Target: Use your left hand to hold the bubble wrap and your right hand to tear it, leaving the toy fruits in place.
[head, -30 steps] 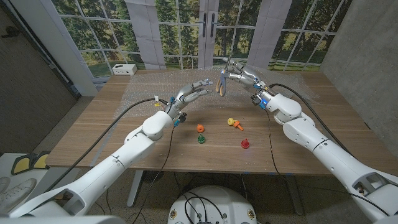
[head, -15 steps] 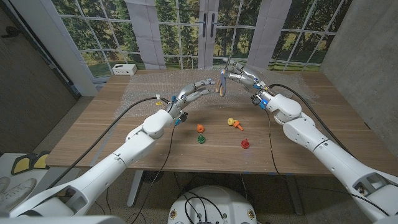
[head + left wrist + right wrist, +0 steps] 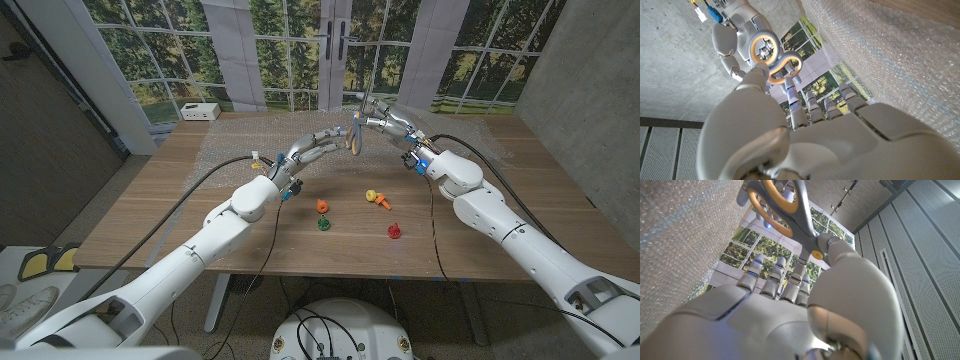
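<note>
- Over the table's [image 3: 200, 215] far middle, the right hand [image 3: 380, 124] holds scissors [image 3: 357, 135] by the blades, with the orange-lined handles hanging toward the left hand [image 3: 312, 147].
- Seen from the right wrist, the right thumb and fingers pinch the scissors [image 3: 790, 205] near the pivot.
- Left hand reaches toward the handles with its fingers stretched out and slightly apart; the left wrist view shows its fingertips [image 3: 812, 102] just beside the loops [image 3: 775, 55]. I cannot tell whether they touch.
- Bubble wrap [image 3: 240, 135] lies flat along the table's far edge, under both hands.
- Toy fruits sit near the table's middle, well apart from the wrap: orange [image 3: 321, 206], green [image 3: 323, 223], yellow [image 3: 377, 197] and red [image 3: 394, 231].
- A white box [image 3: 200, 111] stands at the far left corner.
</note>
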### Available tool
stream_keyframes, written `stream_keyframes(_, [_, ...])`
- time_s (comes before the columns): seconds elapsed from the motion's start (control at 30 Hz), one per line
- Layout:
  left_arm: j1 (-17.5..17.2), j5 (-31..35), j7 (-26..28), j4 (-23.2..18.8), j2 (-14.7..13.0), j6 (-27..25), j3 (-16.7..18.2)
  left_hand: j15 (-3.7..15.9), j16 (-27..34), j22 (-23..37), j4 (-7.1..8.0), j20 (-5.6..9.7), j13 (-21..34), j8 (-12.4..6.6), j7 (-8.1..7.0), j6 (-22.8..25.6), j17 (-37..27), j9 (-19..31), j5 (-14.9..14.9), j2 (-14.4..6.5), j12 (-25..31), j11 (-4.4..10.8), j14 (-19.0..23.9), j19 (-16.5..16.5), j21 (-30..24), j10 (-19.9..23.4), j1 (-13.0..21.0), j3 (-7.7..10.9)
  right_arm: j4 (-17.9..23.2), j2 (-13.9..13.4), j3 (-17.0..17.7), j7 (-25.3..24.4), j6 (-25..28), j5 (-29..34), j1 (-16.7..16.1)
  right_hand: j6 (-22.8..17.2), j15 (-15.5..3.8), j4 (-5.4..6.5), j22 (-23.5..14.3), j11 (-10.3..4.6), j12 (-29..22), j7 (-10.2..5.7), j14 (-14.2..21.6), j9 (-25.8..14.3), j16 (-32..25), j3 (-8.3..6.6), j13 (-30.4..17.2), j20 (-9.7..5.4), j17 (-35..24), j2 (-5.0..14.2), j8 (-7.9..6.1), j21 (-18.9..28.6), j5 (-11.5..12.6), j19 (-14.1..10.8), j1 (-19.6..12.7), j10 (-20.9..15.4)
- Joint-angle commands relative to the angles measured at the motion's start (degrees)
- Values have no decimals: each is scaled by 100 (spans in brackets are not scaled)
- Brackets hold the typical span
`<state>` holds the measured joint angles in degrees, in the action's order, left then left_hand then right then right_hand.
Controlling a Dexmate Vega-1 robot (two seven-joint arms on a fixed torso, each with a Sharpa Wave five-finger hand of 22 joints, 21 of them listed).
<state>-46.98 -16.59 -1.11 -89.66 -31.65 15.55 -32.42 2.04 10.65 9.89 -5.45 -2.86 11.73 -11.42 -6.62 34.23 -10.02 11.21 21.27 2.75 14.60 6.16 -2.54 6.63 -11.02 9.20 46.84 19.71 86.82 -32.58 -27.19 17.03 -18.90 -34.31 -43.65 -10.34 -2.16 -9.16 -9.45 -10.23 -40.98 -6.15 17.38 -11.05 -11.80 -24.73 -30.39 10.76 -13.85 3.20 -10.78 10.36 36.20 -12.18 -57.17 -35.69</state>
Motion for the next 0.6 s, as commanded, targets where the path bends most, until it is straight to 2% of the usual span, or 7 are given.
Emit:
stream_keyframes(0.03, [38, -40, -85, 83, 32, 47, -33, 43, 11, 18, 25, -18, 19, -63, -97, 168, -5, 16, 26, -109, 37, 27, 49, -3, -7, 127, 11, -63, 1, 33, -21, -37, -2, 23, 8, -14, -914, 25, -21, -167, -1016, -17, 30, -15, -42, -29, -216, -22, -11, 69, -7, 42, 44, -21, -23, -166])
stream_keyframes(0.2, [11, -67, -62, 91, 50, 69, -21, 42, 27, 18, 38, -20, 20, -78, -131, 256, -5, 19, 29, -268, 52, 35, 97, 6, -12, 197, 83, -43, 1, 29, -22, -28, 4, 13, 0, -15, -915, 25, -21, -143, -1023, -17, 32, -15, -45, -26, -217, -23, -12, 70, -8, 40, 47, -18, -22, -161])
stream_keyframes(0.3, [7, -70, -58, 89, 58, 68, -24, 44, 29, 18, 37, -18, 20, -82, -142, 284, -3, 19, 24, -301, 60, 62, 110, 11, -13, 229, 104, -43, -8, 34, -20, -22, 5, -2, -1, -10, -921, 25, -21, -141, -1025, -12, 31, -15, -47, -21, -215, -27, -14, 76, -6, 39, 45, -17, -25, -159])
stream_keyframes(0.6, [-12, -57, 14, 85, 81, 53, -16, 49, 27, 17, 42, -13, 21, -59, -113, 280, 0, 20, -3, -359, 59, 12, 129, 23, -17, 262, 130, -74, 34, 23, -19, 14, -25, -15, -24, -20, -910, 28, -21, -160, -1030, -14, 34, -15, -48, -22, -210, -19, -14, 74, -10, 39, 52, -19, -18, -159])
